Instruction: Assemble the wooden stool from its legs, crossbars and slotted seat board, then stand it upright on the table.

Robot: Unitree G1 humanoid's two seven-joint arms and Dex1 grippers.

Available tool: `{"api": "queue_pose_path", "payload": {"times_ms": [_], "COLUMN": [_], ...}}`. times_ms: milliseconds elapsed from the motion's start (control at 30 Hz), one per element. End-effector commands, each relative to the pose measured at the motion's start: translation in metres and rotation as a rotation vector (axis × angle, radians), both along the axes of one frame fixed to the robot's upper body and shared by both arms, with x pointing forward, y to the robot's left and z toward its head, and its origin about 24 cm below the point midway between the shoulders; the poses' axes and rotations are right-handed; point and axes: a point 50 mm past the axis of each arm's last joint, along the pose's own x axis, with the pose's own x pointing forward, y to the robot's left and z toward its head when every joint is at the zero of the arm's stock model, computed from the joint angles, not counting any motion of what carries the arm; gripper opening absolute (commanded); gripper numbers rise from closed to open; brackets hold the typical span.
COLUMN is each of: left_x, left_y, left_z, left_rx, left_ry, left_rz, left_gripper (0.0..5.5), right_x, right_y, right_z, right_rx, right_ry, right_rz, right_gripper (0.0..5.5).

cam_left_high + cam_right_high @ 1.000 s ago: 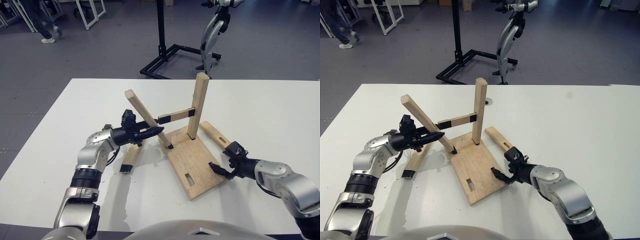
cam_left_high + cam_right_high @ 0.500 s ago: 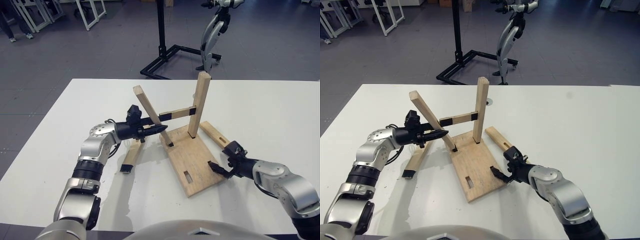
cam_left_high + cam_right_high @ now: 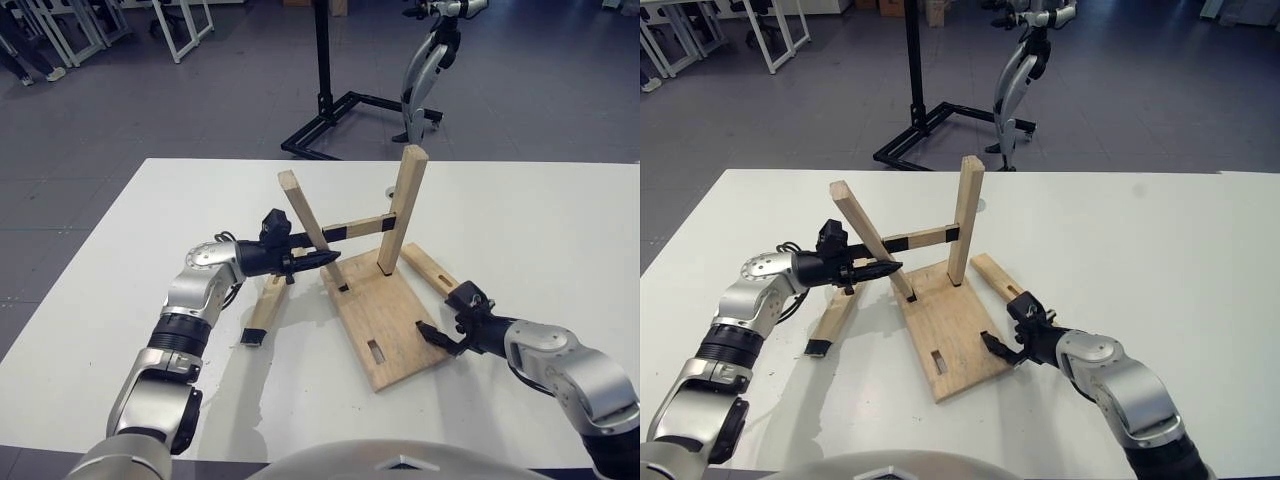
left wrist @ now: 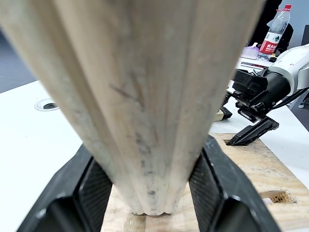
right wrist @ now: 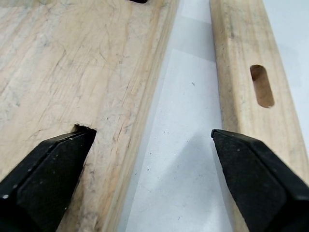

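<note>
The slotted seat board (image 3: 388,322) lies flat on the white table. Two legs stand in it: an upright leg (image 3: 402,205) and a leaning leg (image 3: 308,225), joined by a crossbar (image 3: 355,228). My left gripper (image 3: 318,258) is shut on the leaning leg low down; in the left wrist view its fingers (image 4: 82,193) press both sides of that leg (image 4: 140,96). My right gripper (image 3: 440,340) is open at the board's right edge, its fingers (image 5: 43,183) straddling the board edge (image 5: 125,96) and bare table. One loose leg (image 3: 262,308) lies left of the board, another (image 3: 430,268) to its right.
A black stand (image 3: 322,100) and another robot (image 3: 425,70) are on the floor beyond the table's far edge. A round grommet (image 3: 393,193) sits in the tabletop behind the upright leg. Bare table spreads to the right and near the front.
My left gripper has swung the leaning leg to the right, closer to upright, its top nearer the other leg. The right gripper has stayed at the board's edge.
</note>
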Motion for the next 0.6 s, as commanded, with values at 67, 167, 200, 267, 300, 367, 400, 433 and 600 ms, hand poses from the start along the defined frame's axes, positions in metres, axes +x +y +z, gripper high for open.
{"api": "queue_pose_path", "payload": {"times_ms": [67,167,200,267,300,367,400,433,600], "left_x": [-0.031,-0.034,-0.034,-0.032,-0.031,-0.030,-0.029,-0.029,-0.028], "left_y": [0.023,0.023,0.023,0.023,0.023,0.022,0.021,0.021,0.021], "left_z": [-0.072,-0.074,-0.073,-0.071,-0.070,-0.070,-0.069,-0.070,-0.069], "left_rx": [0.299,0.301,0.300,0.300,0.299,0.294,0.290,0.288,0.286], "left_ry": [0.267,0.261,0.258,0.250,0.246,0.242,0.242,0.241,0.240], "left_rz": [0.066,0.061,0.060,0.061,0.063,0.067,0.069,0.071,0.077], "left_gripper": [2.04,2.04,2.04,2.04,2.04,2.04,2.04,2.04,2.04], "right_x": [0.010,0.018,0.020,0.025,0.027,0.027,0.026,0.024,0.025], "right_y": [0.011,0.010,0.010,0.011,0.011,0.009,0.009,0.012,0.039], "right_z": [0.023,0.040,0.046,0.055,0.058,0.061,0.062,0.064,0.092], "right_rx": [0.113,0.242,0.287,0.390,0.421,0.456,0.480,0.525,0.757], "right_ry": [-0.043,-0.064,-0.064,-0.056,-0.052,-0.041,-0.028,-0.007,0.002], "right_rz": [0.059,0.016,0.006,-0.016,-0.027,-0.041,-0.043,-0.026,0.092], "right_gripper": [4.58,4.58,4.58,4.58,4.58,4.18,4.00,3.74,2.65]}}
